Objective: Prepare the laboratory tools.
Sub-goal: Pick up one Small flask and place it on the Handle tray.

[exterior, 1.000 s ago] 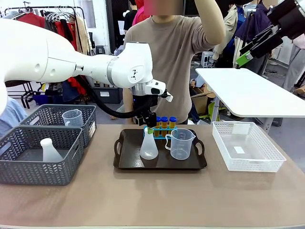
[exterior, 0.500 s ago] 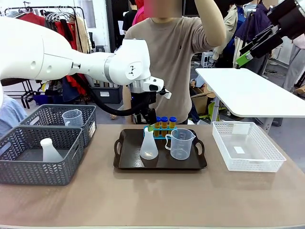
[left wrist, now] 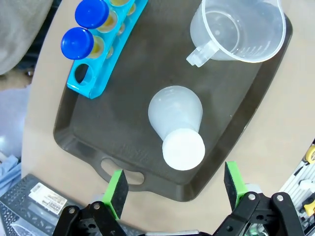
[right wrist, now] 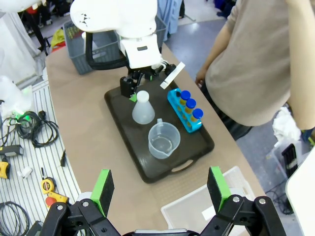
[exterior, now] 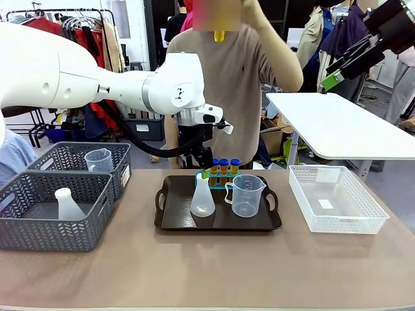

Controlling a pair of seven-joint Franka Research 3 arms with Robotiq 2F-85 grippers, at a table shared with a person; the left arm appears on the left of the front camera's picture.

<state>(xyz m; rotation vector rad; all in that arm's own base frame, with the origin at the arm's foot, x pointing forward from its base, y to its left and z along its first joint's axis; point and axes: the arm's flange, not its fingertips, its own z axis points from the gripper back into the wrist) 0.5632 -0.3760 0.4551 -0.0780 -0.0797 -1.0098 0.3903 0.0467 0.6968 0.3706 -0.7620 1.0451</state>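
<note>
Brown tray point(exterior: 175, 220) mid-desk, carrying most of the kit: white flask point(exterior: 202, 199) at its left, clear beaker point(exterior: 246, 194) at its right, blue rack point(exterior: 220, 178) along the far edge. Three blue-capped tubes point(exterior: 224, 166) seated in the rack; one hole bare at the rack's end in the left wrist view. Fourth tube point(exterior: 219, 35) with yellow liquid apparently up in the person's hand point(exterior: 243, 10), well above the desk. Judged nearly done: flask and beaker set, last tube yet to go in.

Left claw point(left wrist: 172, 189) wide open, gripping nothing, hanging just above the flask, pads near its neck but apart from it. Right claw point(right wrist: 160, 189) open too, empty, high up at the right, well away from the tray.

Grey baskets at left: near one point(exterior: 39, 227) holding a second flask, far one point(exterior: 117, 152) holding a second beaker. White basket point(exterior: 363, 223) at right holding nothing but a small label. Beaker on the tray looks empty.
</note>
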